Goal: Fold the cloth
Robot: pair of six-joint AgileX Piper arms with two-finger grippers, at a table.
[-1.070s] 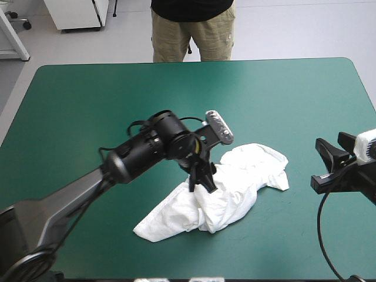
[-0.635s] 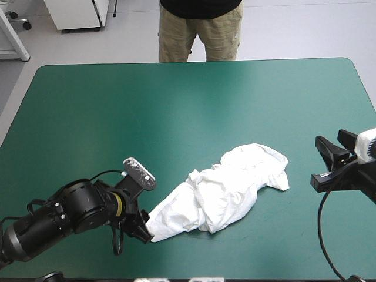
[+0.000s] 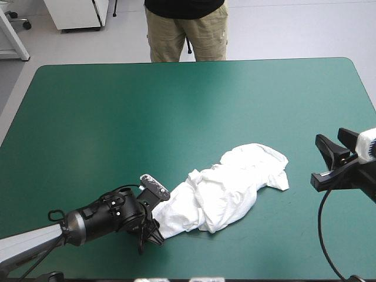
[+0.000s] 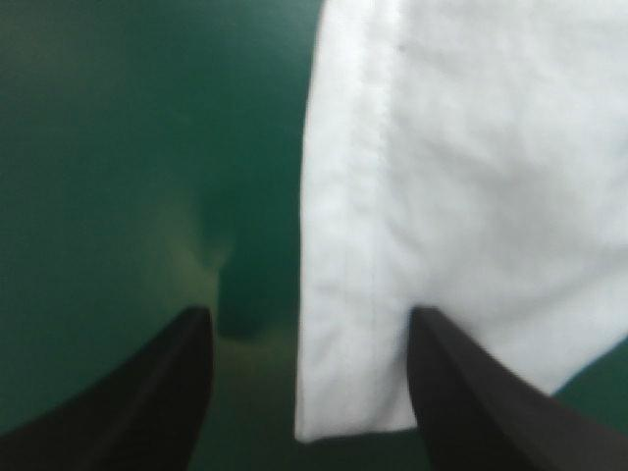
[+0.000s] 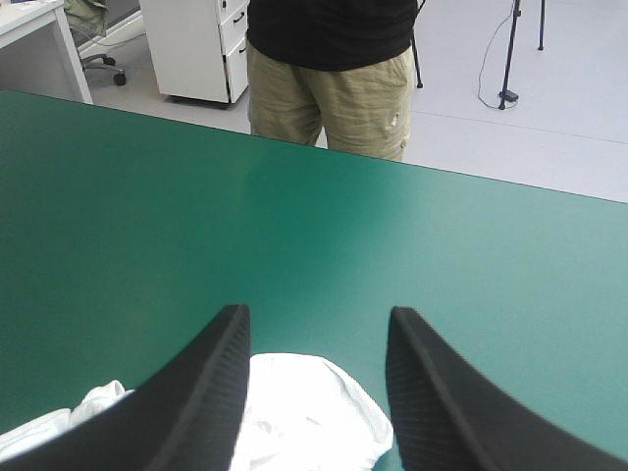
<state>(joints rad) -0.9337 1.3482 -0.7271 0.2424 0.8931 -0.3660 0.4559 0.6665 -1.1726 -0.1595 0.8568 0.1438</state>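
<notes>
Teal-green table [image 3: 176, 106], near edge: left gripper [image 3: 153, 235] low over cover, fingers apart, straddling hemmed corner of T-shirt [image 3: 229, 188], nothing clamped. Right gripper [image 3: 329, 165] well apart at right edge, fingers spread, empty. T-shirt lies crumpled, long heap right of centre. Judged: no fold made; spreading flat and all folds remain.

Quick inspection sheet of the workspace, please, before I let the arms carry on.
Surface: teal-green cover, flat, no marks seen.
Job's things: T-shirt, white, a long crumpled heap near the table's front edge, not yet folded.
Clutter: nothing seen.
Grippers: left gripper open at the T-shirt's left end, a hemmed corner lying between its fingers; right gripper open, by the table's right edge, apart from the T-shirt.
Cables: nothing seen beyond the arms' own.
Surroundings: a person standing at the table's far edge.
</notes>
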